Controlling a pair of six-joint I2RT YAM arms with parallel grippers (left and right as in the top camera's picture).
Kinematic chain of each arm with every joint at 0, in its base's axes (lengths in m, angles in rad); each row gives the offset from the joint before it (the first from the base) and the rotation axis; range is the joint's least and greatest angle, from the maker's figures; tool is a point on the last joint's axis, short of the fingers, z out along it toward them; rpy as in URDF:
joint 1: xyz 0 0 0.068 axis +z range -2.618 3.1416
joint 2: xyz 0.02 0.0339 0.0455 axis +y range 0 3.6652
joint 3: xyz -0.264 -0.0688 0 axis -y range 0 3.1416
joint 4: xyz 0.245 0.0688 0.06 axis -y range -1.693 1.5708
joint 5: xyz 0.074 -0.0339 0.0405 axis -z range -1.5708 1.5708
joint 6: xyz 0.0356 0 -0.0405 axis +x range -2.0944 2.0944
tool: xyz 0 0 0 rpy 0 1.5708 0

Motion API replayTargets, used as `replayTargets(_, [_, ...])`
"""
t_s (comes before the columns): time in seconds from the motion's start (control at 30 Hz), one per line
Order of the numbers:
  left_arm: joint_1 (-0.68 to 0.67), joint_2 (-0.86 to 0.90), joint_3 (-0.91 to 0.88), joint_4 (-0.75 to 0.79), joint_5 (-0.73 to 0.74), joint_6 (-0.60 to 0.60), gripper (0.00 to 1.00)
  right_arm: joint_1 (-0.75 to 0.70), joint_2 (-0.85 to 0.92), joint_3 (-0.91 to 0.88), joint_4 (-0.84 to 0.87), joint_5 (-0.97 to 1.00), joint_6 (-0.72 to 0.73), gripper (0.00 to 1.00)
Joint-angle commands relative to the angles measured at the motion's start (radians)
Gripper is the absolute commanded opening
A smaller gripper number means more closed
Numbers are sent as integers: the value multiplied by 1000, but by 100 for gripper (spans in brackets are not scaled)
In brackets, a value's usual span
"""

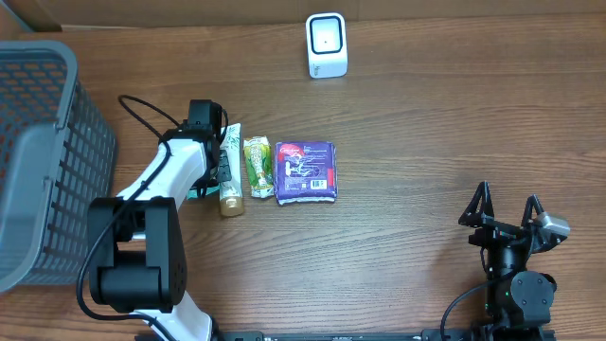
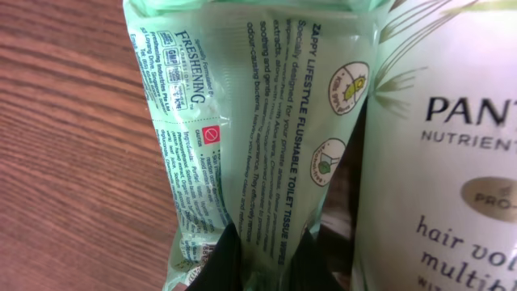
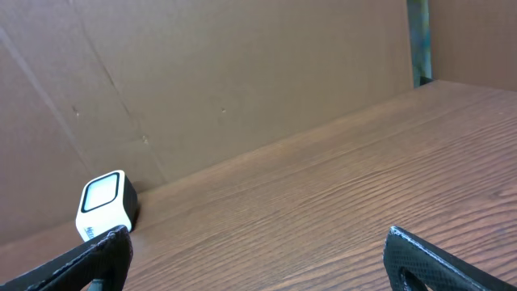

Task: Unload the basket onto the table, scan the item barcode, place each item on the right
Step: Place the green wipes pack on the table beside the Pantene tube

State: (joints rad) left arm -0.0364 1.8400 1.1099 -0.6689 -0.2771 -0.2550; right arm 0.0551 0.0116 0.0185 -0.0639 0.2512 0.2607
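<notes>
L end effector (image 2: 262, 246) is gripping one end of the wipes packet (image 2: 266, 121) | packet is lying left of centre on the table (image 1: 426, 142) | I'm judging it soft, light and slippery, so I'm favouring its crimped end seam | R end effector (image 3: 254, 255) is hanging wide open, near right

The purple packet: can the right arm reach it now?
Probably yes: only bare table lies between the open right gripper and the purple packet; the left gripper, beyond it, pinches the green wipes pack.

Even diffuse lighting, faint soft shadows, overhead view sharp, wipes packet (image 2: 258, 121) print legible with slight sheen, right wrist foreground blurred.
</notes>
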Motion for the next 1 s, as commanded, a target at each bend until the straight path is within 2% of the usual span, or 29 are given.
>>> replayTargets(0.0, [-60,34,-41,36,167,16,4,8,-9,-10,6,10,-7,100])
replayTargets(0.2, [-198,34,-41,76,234,15,4,8,-9,-10,6,10,-7,100])
replayTargets(0.37, [-301,34,-39,75,217,-16,4,8,-9,-10,6,10,-7,100])
replayTargets(0.57, [-331,33,58,-72,219,-29,4,8,-9,-10,6,10,-7,100])
replayTargets(0.77, [-307,33,278,-253,218,-40,5,8,-9,-10,6,10,-7,100])
replayTargets(0.8, [-301,33,317,-283,219,-40,10,8,-9,-10,6,10,-7,100])
replayTargets(0.83, [-295,33,355,-312,219,-40,19,8,-9,-10,6,10,-7,100])
replayTargets(0.9, [-283,33,437,-376,224,-40,50,8,-9,-10,6,10,-7,100])
replayTargets(0.97, [-280,33,512,-436,226,-40,72,8,-9,-10,6,10,-7,100])
